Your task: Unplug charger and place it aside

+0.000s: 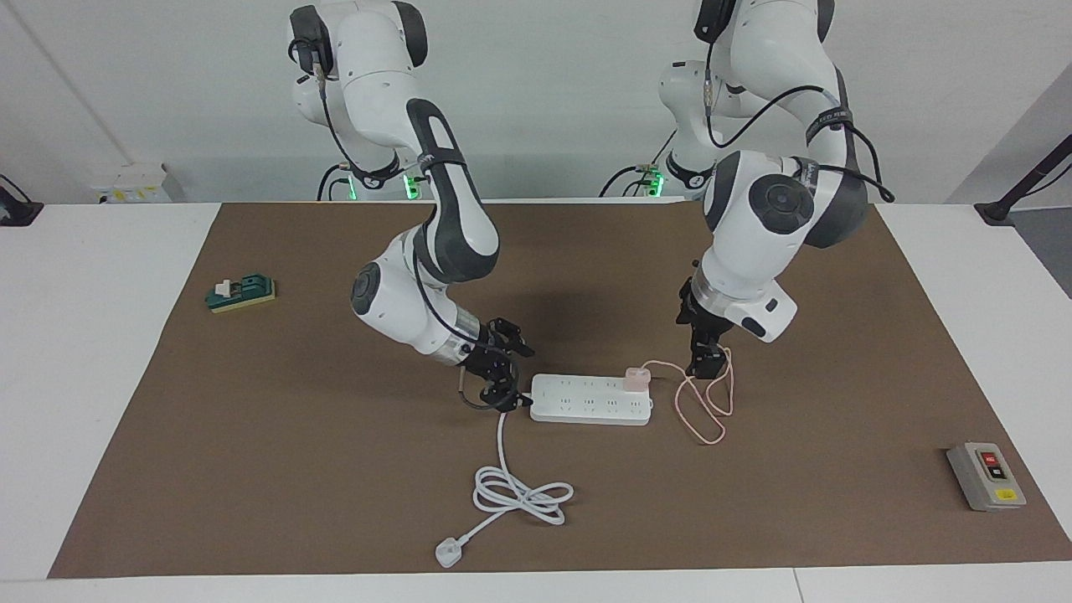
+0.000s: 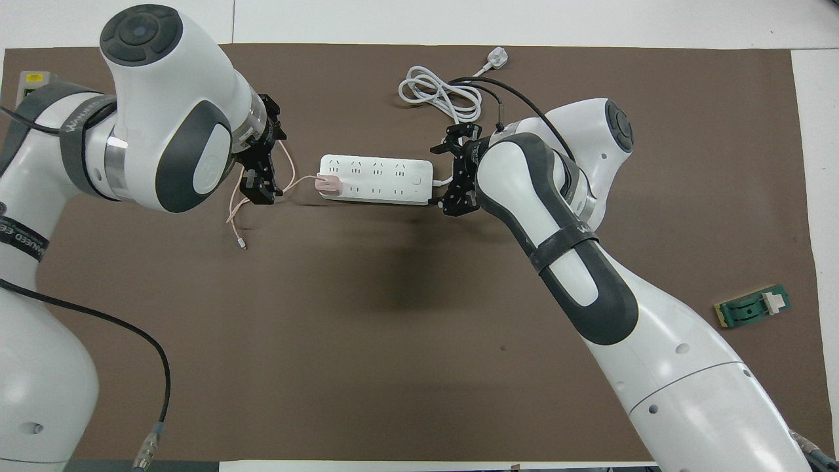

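A green terminal block [image 1: 241, 294] is lying on the brown mat [image 1: 251, 469] toward the right arm's end of the table, well apart from everything else. The right gripper [image 1: 502, 394] is sitting low at the cord end of the white power strip [image 1: 591, 399], its fingers spread apart and bracketing that end; whether they are pressing on the strip cannot be told. The strip's thick white cord [image 1: 519, 494] is running away from the robots, looping into a coil and ending in a white plug [image 1: 449, 553]. The pale pink charger [image 1: 636, 378] is sitting plugged into the strip at the end toward the left arm, on the row nearer the robots. Its thin pink cable [image 1: 708, 414] is trailing off the strip onto the mat and curling in loose loops. The left gripper [image 1: 703, 367] is pointing down just beside the charger, over those cable loops, not touching the charger; whether its fingers are apart or together cannot be told. A grey button box [image 1: 986, 476] is resting near the mat's edge at the left arm's end.
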Controlling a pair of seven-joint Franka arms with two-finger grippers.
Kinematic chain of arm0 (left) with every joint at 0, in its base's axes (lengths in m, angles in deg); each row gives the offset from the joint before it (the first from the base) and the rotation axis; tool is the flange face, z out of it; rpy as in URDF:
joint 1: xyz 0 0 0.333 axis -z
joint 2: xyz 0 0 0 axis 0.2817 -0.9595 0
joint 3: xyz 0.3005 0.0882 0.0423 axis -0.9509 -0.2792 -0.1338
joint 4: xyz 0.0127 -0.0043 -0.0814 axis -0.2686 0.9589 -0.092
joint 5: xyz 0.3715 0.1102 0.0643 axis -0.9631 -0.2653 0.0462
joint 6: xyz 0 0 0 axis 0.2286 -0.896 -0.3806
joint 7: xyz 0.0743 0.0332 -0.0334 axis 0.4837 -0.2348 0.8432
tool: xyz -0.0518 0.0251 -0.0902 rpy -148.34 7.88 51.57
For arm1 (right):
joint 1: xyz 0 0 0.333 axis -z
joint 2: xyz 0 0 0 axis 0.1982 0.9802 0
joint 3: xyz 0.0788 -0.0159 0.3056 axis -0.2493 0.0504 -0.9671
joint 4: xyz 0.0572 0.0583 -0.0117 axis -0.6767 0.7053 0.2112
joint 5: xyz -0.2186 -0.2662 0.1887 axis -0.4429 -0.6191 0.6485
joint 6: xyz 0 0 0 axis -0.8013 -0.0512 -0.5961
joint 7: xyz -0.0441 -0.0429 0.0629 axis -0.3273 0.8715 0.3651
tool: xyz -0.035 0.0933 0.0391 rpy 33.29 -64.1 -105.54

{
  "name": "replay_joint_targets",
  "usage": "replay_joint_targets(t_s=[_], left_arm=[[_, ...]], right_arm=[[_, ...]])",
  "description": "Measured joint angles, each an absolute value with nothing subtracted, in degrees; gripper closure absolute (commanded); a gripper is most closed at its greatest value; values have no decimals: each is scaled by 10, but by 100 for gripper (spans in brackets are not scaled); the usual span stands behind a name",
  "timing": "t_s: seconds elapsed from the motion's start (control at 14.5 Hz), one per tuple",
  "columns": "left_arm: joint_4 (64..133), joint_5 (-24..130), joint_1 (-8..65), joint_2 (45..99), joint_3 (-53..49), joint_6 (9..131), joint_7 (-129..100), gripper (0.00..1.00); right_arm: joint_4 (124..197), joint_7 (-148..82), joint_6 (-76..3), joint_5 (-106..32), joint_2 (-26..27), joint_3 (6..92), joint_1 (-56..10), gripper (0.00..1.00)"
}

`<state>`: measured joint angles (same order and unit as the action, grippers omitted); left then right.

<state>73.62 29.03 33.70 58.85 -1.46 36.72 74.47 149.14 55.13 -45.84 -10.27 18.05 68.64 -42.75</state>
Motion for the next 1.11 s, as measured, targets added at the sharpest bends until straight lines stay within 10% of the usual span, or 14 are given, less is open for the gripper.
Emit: replay_joint_targets(t_s=[1.11], left_arm=[[732,264,385,514,-18,461,794,0]], right_arm=[[1466,483,-532,-91,238,662,-454,0]])
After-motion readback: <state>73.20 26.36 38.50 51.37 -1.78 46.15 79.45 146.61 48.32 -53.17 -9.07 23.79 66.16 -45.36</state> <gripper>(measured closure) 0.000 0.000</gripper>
